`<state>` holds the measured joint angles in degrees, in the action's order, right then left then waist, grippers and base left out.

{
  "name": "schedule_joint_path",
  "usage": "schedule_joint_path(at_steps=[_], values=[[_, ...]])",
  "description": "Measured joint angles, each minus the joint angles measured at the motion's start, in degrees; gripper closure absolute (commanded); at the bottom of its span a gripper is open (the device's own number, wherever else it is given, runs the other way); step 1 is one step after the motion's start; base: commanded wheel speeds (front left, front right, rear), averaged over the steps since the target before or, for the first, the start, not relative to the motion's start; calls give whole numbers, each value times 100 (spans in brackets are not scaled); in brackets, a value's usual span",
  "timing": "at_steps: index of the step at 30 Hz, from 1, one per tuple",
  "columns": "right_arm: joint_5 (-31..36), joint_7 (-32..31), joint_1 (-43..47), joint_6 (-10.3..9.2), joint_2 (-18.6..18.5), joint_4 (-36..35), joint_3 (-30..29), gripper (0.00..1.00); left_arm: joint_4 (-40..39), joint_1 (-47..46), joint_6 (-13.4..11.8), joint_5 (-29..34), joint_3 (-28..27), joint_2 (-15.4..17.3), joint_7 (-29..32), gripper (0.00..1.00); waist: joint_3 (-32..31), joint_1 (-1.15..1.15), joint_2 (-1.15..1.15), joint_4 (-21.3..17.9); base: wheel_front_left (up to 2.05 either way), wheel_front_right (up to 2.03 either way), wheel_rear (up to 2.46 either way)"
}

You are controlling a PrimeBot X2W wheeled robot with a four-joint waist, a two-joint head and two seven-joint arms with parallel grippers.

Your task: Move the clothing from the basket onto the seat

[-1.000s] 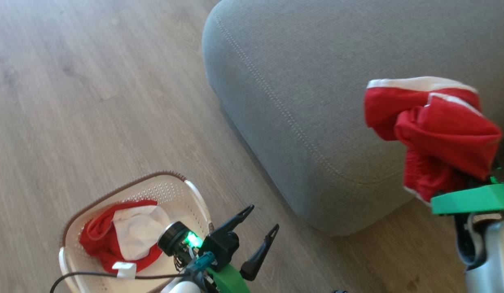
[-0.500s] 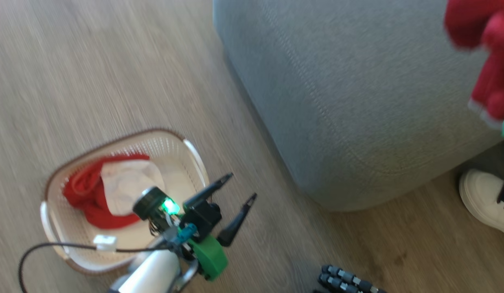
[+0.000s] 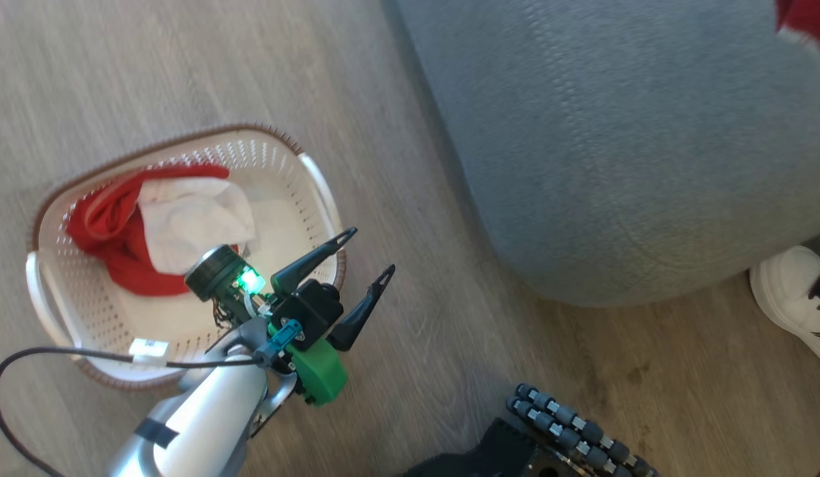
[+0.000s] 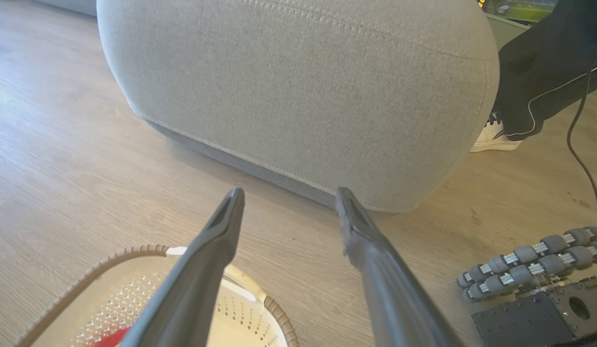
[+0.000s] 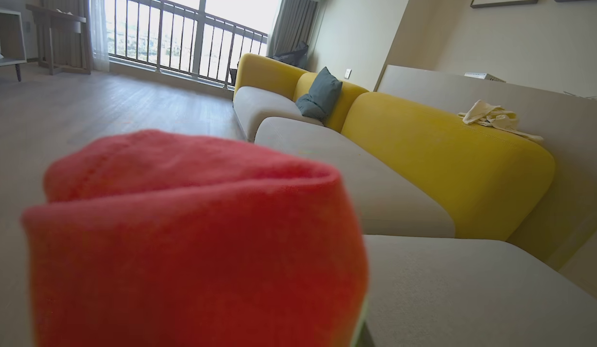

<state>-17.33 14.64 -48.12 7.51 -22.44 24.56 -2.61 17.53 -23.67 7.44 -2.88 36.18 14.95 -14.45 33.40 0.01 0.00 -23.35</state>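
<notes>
Head view: red-and-white garment [image 3: 185, 222] in the basket [image 3: 185, 136]; camera has swung since earlier, red garment [image 3: 807, 14] now at top-right corner.
Left wrist view: left end effector [image 4: 289, 191] wide open, empty, above the basket rim.
Right wrist view: right end effector, hidden, clamped on bunched red garment above the seat [image 5: 472, 289].

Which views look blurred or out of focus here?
Head view: motion smear across the grey fabric sofa cushion and wooden plank floor. Right wrist view: the red soft fabric garment sits near the lens, out of focus; yellow sofa backs behind are sharp. Left wrist view: sharp.
</notes>
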Motion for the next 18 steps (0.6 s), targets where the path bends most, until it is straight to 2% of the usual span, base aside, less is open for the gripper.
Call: schedule_joint_path(at_steps=[6, 11, 18], values=[[-299, 0, -969, 0, -336, 1150, -212, 100, 9, -2, 0, 3, 15, -7, 0, 0, 246, -1, 0, 260, 0, 0, 0], [-207, 0, -1504, 0, -600, 2105, -905, 100, -4, -31, -4, 49, 10, -33, 0, 0, 429, -1, 1, 498, 0, 0, 0], [341, 0, -1872, 0, -673, 3173, -1848, 100, -40, -220, -14, 92, -42, -105, 0, 0, 681, -1, 1, 783, 0, 0, 0]])
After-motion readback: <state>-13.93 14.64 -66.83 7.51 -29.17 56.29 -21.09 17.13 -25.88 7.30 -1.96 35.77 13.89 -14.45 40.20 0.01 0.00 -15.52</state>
